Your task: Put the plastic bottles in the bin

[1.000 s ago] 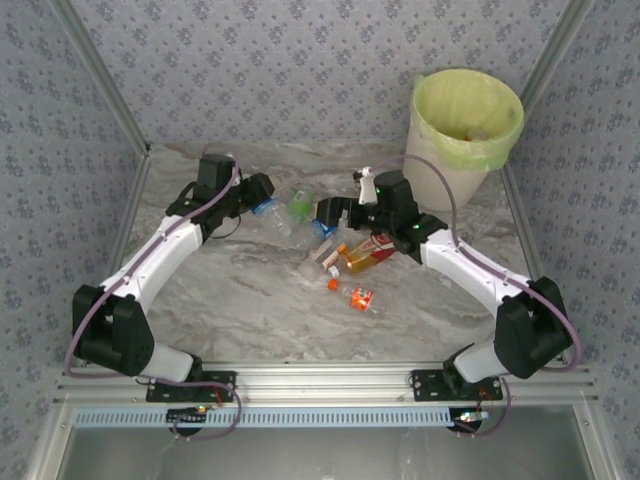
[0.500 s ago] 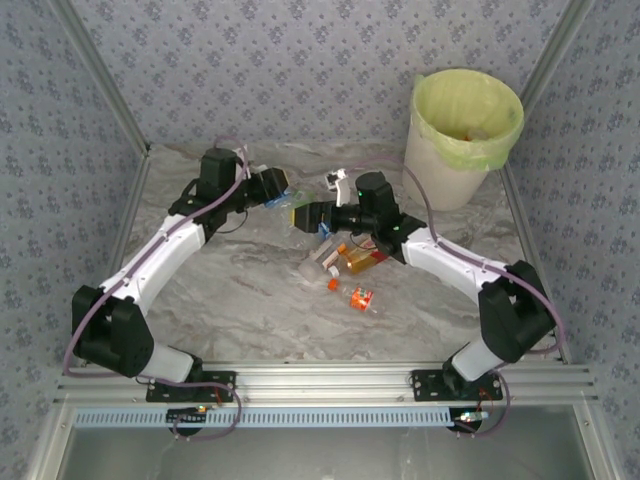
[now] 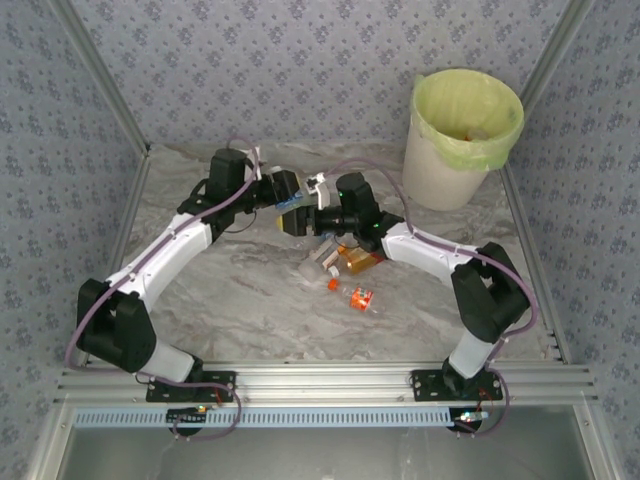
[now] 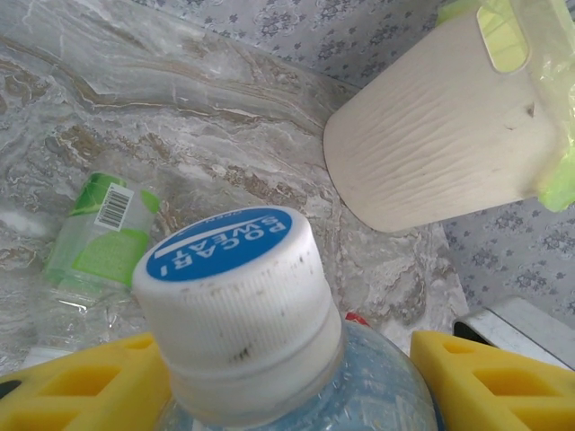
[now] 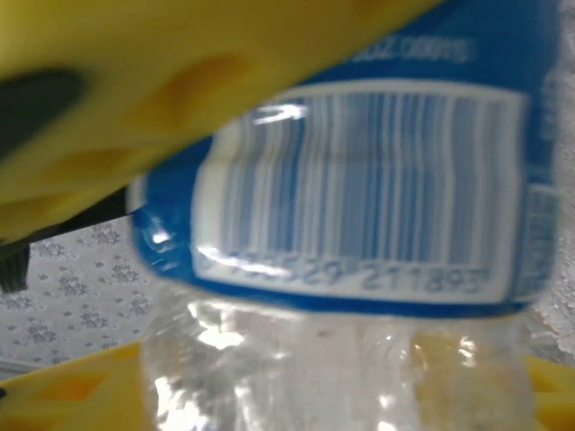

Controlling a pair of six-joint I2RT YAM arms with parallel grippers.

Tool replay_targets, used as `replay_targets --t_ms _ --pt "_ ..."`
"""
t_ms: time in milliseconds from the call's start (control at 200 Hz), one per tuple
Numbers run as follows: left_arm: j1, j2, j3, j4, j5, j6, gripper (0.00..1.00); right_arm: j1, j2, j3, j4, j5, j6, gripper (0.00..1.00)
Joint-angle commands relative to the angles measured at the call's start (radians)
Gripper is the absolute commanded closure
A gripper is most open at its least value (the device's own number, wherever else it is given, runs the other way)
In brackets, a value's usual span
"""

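Right fingers [image 5: 135,81] now around blue-label bottle [image 5: 359,171]

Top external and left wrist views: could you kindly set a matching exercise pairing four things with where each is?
Things:
1. clear plastic bottle, blue label, white cap
2. clear plastic bottle, green label
3. tall round white bin, yellow-green bag
4. small clear bottle, orange cap and label
Places:
A. standing at the far right corner of the marble table
B. lying nearest the table's near edge
C. held in the left gripper
D. lying flat beyond the held bottle
Pairs: 1-C, 2-D, 3-A, 4-B
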Motion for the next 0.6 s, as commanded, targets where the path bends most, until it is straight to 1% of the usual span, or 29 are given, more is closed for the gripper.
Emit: replay_targets --t_ms 0,100,160,215,285,390,595 --pt "-0.004 -0.004 0.033 0.028 0.015 0.008 0.43 -0.007 -0.018 0.009 0.015 0.002 -0.014 0.42" --pt "-0.002 -0.022 0.03 0.032 0.045 0.015 0.18 -0.013 -0.049 -0.01 -0.028 0.021 -0.045 0.46" --pt "-0.002 -0.039 0.026 0.039 0.053 0.021 0.09 -0.015 -0.071 -0.019 -0.066 0.036 -0.068 0.48" --pt "0.0 -0.063 0.013 0.049 0.042 0.009 0.03 -0.02 -0.087 -0.026 -0.107 0.049 -0.092 0.48" --pt "0.006 -0.1 -0.014 0.077 0.032 -0.01 0.01 -0.024 -0.108 -0.036 -0.17 0.084 -0.126 0.49" --pt "0.014 -0.174 -0.068 0.106 -0.04 -0.041 0.01 -0.04 -0.132 -0.052 -0.257 0.132 -0.171 0.49" --pt "0.025 -0.32 -0.205 0.122 -0.279 -0.044 0.01 -0.113 -0.202 -0.072 -0.343 0.175 -0.211 0.5"
